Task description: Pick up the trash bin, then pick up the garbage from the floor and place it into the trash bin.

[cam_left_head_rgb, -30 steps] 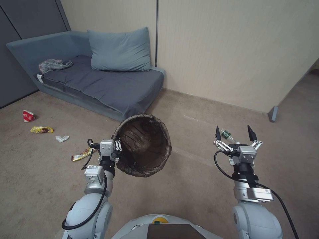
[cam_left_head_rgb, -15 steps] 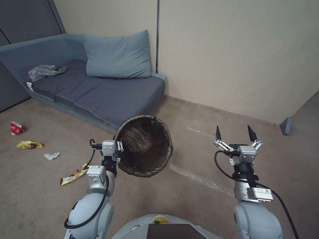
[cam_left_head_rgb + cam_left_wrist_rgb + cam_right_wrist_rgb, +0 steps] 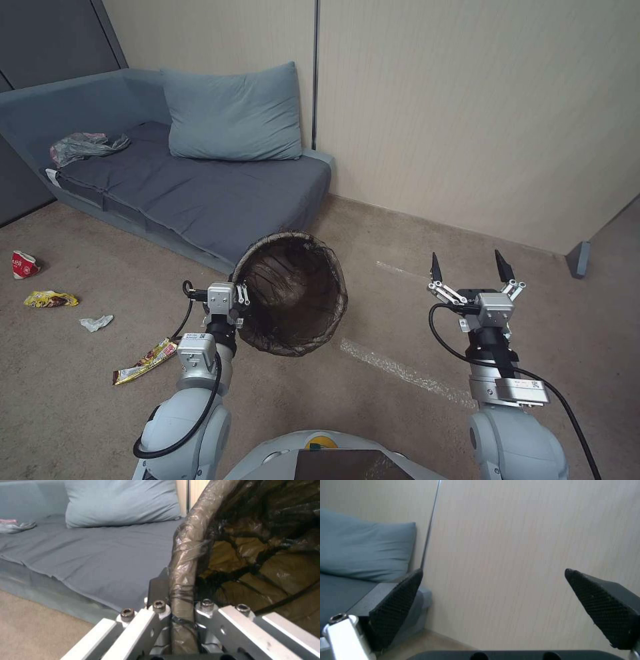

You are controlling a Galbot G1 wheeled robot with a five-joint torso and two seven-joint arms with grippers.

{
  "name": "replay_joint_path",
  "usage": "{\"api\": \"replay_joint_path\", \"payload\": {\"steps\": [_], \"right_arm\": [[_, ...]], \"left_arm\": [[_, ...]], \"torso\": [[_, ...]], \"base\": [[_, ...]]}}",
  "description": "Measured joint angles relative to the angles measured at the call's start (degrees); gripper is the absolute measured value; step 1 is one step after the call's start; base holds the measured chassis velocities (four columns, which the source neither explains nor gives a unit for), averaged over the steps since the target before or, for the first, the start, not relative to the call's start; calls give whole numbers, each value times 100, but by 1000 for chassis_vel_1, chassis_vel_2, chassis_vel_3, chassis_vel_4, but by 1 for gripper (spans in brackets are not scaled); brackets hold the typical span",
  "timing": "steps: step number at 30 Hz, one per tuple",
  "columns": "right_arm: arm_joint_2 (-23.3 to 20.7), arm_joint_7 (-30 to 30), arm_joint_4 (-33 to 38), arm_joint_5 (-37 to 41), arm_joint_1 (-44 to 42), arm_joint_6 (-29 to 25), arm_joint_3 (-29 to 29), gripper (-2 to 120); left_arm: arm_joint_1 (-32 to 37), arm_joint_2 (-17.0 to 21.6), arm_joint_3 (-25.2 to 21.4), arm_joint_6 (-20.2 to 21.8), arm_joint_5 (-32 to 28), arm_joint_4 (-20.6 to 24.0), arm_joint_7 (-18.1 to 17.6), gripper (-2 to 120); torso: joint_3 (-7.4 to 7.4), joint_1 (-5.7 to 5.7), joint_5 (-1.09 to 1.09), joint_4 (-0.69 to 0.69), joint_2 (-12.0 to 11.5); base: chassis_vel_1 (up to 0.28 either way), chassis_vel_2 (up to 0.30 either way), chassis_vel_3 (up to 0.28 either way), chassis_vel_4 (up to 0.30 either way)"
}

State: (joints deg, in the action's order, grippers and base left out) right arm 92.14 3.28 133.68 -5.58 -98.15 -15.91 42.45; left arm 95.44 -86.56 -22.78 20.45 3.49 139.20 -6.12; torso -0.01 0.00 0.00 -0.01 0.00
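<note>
Head view: left gripper (image 3: 240, 301) is clamped on the rim of the trash bin (image 3: 291, 293), jaws pinching the bag-covered edge. Bin is held off the floor, tipped so its mouth faces the camera; the dark liner bag (image 3: 287, 283) shows inside. It hangs in front of the grey sofa (image 3: 193, 187), which carries a blue pillow (image 3: 233, 113) and a crumpled plastic bag (image 3: 80, 145) at its far end. Right gripper (image 3: 469, 269) is held up over the carpet, well apart from the bin, jaws spread wide with nothing between them. Garbage lies on the carpet off to the robot's left: a crushed red-and-white cup (image 3: 23, 264), a yellow snack wrapper (image 3: 50, 300), a white tissue (image 3: 96, 323), and a longer yellow-red wrapper (image 3: 142, 363) nearest the left arm.

Left wrist view: the fingers (image 3: 158, 587) grip the bin rim (image 3: 185, 562) from both sides, with the wrinkled liner folded over the rim between them. Sofa seat and pillow (image 3: 120, 502) sit behind.

Right wrist view: the two black textured fingertips (image 3: 398, 600) stand far apart, empty gap between them, pointed at the beige wall (image 3: 520, 542). Pillow and sofa corner at the edge.
</note>
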Motion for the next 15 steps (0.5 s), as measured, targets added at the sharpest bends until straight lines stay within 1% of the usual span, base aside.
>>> {"api": "replay_joint_path", "payload": {"steps": [5, 8, 10, 11, 14, 15], "right_arm": [[-1, -83, -177, -25, 320, 23, 277, 100], [-130, -177, -303, 101, 503, 135, 381, 100], [-425, -341, -480, 300, 736, 359, 454, 100], [-425, -341, -480, 300, 736, 359, 454, 100], [-1035, -485, -954, 673, 1209, 848, 570, 100], [-1035, -485, -954, 673, 1209, 848, 570, 100]], "left_arm": [[-2, 43, 14, -58, -30, -56, -2, 0], [-2, 85, 16, -100, -46, -107, -2, 0], [-2, 128, 8, -140, -79, -150, -1, 0], [-2, 128, 8, -140, -79, -150, -1, 0], [4, 186, -17, -186, -108, -200, 16, 0], [4, 186, -17, -186, -108, -200, 16, 0]], "torso": [[1, 0, 1, 1, 0], [1, 0, 1, 0, 0], [1, 0, 1, 0, 0], [1, 0, 1, 0, 0], [1, 0, 1, 1, 0], [1, 0, 1, 1, 0]], "base": [[0, 0, 0, 0], [0, 0, 0, 0], [0, 0, 0, 0], [0, 0, 0, 0], [0, 0, 0, 0], [0, 0, 0, 0]]}}
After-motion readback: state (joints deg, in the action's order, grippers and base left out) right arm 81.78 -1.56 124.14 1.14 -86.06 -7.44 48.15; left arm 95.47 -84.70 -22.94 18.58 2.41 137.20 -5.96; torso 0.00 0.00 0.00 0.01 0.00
